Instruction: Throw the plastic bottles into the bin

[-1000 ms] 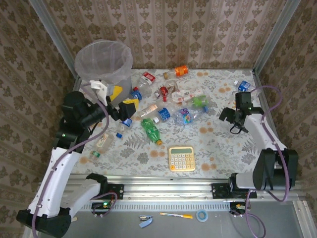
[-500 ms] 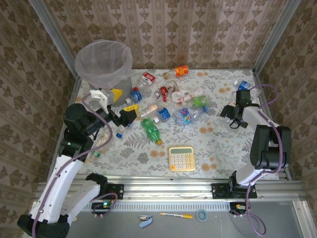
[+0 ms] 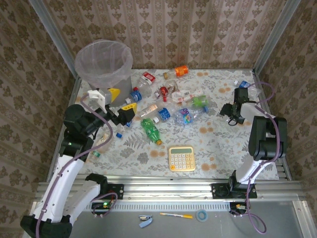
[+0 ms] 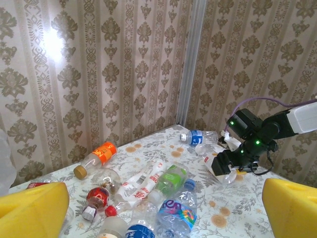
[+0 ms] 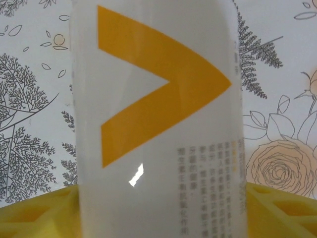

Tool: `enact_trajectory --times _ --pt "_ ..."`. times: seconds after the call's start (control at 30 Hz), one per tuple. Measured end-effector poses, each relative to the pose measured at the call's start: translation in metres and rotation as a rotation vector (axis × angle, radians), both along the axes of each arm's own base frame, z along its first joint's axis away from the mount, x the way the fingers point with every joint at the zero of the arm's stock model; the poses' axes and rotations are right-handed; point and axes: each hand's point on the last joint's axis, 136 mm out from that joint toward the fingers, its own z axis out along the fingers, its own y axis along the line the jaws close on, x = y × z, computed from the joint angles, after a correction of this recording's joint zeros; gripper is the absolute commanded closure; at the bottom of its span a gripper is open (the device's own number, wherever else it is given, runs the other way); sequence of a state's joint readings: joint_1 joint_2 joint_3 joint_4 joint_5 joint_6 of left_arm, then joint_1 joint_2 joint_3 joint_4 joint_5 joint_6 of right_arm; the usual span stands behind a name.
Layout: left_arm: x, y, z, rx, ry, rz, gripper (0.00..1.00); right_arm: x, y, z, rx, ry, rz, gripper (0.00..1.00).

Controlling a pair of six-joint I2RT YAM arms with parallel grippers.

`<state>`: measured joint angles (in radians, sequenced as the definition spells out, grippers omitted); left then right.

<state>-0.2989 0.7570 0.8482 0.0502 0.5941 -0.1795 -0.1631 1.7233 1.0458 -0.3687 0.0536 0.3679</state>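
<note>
— Starting at the bin [image 3: 117,78]: how is the left gripper [image 3: 124,100]?
— Just right of the bin; spread wide, holding nothing; plastic bottles [image 3: 151,130] lie scattered on the table [image 3: 223,144] right of the bin.
— And the right gripper [image 3: 233,115]?
— Far right of the bin; its 2 fingers [image 5: 29,213] are closing on a white-labelled bottle [image 5: 158,124].

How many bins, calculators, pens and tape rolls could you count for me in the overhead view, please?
Bin: 1
Calculator: 1
Pen: 1
Tape roll: 1
Total: 4
</note>
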Motion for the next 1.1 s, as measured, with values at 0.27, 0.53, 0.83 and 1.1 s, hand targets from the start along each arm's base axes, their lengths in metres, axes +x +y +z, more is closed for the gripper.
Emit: enact_trajectory --times 0.27,0.53,0.83,1.1 --pt "-0.001 0.000 0.001 -0.011 0.004 -0.010 0.00 0.001 0.002 0.000 0.011 -0.010 -0.003 0.46" --pt "-0.002 -0.002 -0.003 -0.018 0.017 -0.032 0.00 -0.021 0.016 0.015 0.040 -0.066 0.000 0.52" --pt "0.002 -0.006 -0.007 -0.030 0.037 -0.050 0.00 -0.033 0.040 0.080 0.088 -0.280 0.055 0.52" --pt "0.009 -0.008 -0.019 -0.035 0.072 -0.049 0.00 -0.052 0.092 0.149 0.129 -0.501 0.222 0.53"
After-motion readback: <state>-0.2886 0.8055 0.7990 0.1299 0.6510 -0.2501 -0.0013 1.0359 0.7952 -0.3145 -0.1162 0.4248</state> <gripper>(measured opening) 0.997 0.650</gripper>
